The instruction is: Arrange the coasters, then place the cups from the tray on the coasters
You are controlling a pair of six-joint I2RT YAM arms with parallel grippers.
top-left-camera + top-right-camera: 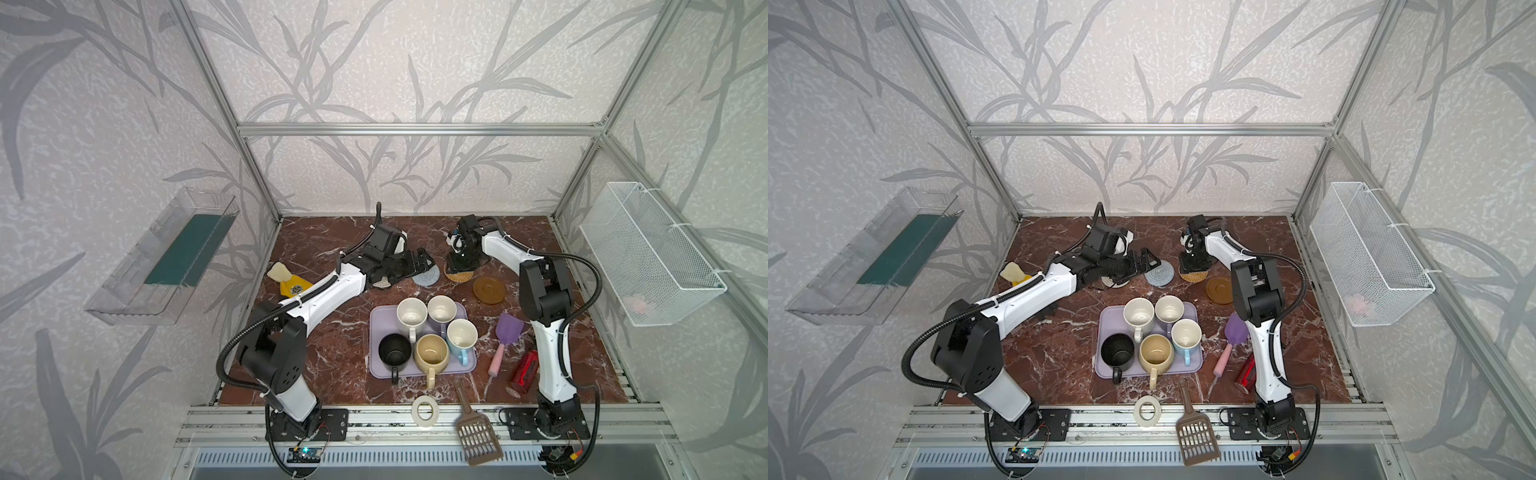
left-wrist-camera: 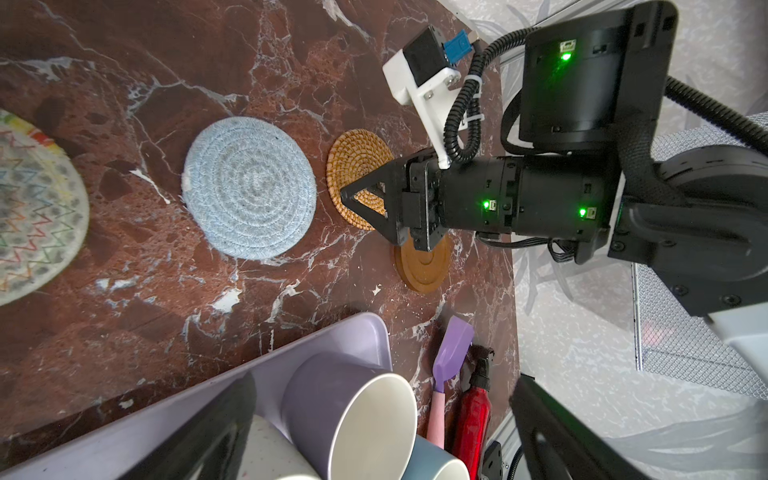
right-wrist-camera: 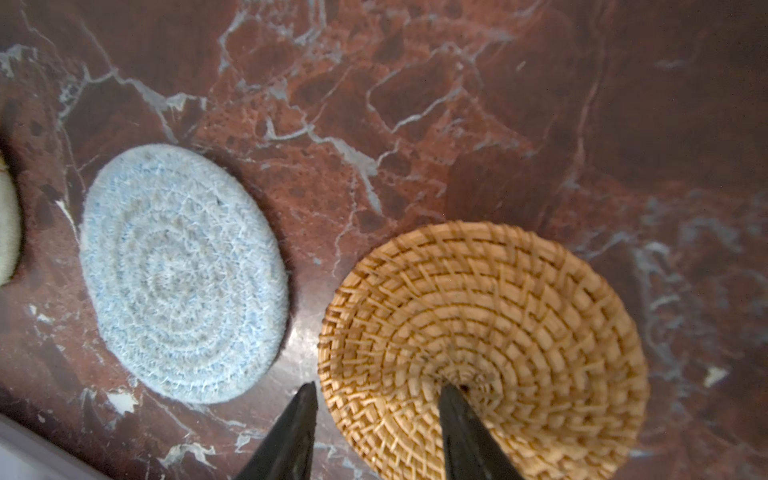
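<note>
Along the back of the table lie the coasters: white-beige woven (image 2: 33, 208), grey-blue (image 1: 426, 275) (image 3: 183, 274), tan rattan (image 1: 460, 277) (image 3: 498, 316) and brown wooden (image 1: 489, 290). My right gripper (image 3: 380, 390) points down and is half open. One fingertip (image 3: 453, 395) rests near the rattan coaster's centre and the other is on the table off its rim. My left gripper (image 1: 415, 262) lies wide open and empty over the white-beige coaster. The lavender tray (image 1: 376, 324) holds the cups: white speckled (image 1: 411, 313), lavender (image 1: 441, 309), light blue (image 1: 462, 334), cream-yellow (image 1: 431, 353), black (image 1: 395, 351).
Right of the tray lie a purple scoop with a pink handle (image 1: 505, 340) and a red bottle (image 1: 525, 370). A white tape ring (image 1: 424, 411) and a brown slotted scoop (image 1: 476, 432) sit on the front rail. A yellow object (image 1: 291, 282) lies under the left arm.
</note>
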